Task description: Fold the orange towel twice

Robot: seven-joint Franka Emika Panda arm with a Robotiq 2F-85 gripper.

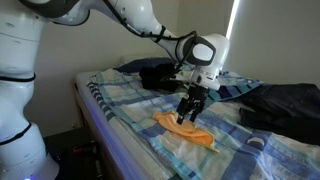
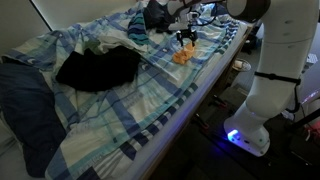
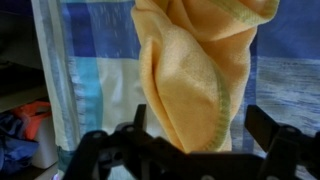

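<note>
The orange towel (image 1: 190, 131) lies bunched on the plaid bedsheet near the bed's edge; it also shows in an exterior view (image 2: 181, 57). In the wrist view the towel (image 3: 195, 70) rises as a thick folded ridge with a greenish hem. My gripper (image 1: 188, 117) points down onto the towel's upper end and shows small in an exterior view (image 2: 185, 42). In the wrist view its fingers (image 3: 202, 140) stand wide apart on either side of the ridge, with a gap at the right finger. It is open.
The blue-and-white plaid bedsheet (image 1: 125, 108) covers the bed (image 2: 150, 110). Dark clothes lie in piles on it (image 1: 285, 105) (image 2: 95, 68), with another dark heap (image 1: 155, 75) behind the gripper. The bed edge drops off beside the towel. The robot base (image 2: 256, 142) stands by the bed.
</note>
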